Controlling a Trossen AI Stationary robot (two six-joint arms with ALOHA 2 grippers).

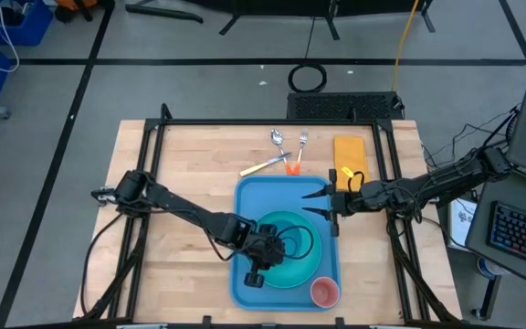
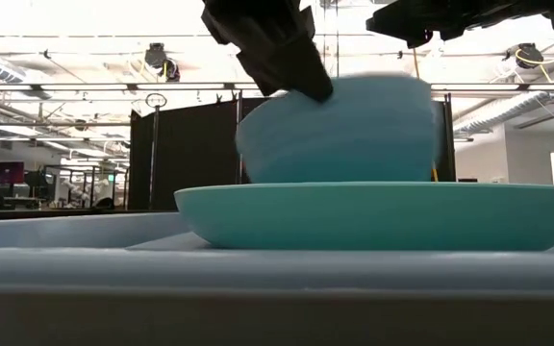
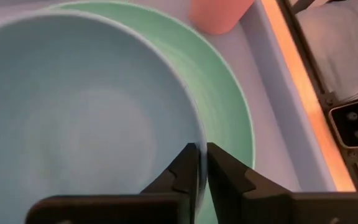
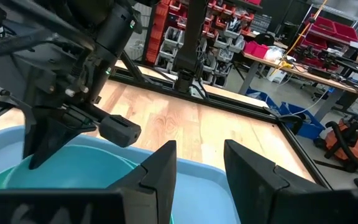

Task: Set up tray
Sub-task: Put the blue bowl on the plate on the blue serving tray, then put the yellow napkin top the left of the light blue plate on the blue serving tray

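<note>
left gripper point(image 3: 199, 163) astride bowl point(image 3: 73, 118) rim over tray point(image 1: 254, 196)

Light-blue tray point(image 1: 245, 196), turquoise plate point(image 1: 305, 267), pink cup point(image 1: 325, 292)

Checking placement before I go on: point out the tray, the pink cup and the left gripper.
tray point(image 1: 272, 194): high view, bare floor near its far end.
pink cup point(image 1: 325, 292): high view, its open top.
left gripper point(image 3: 202, 163): left wrist view, between fingertips at the bowl's rim.
</note>
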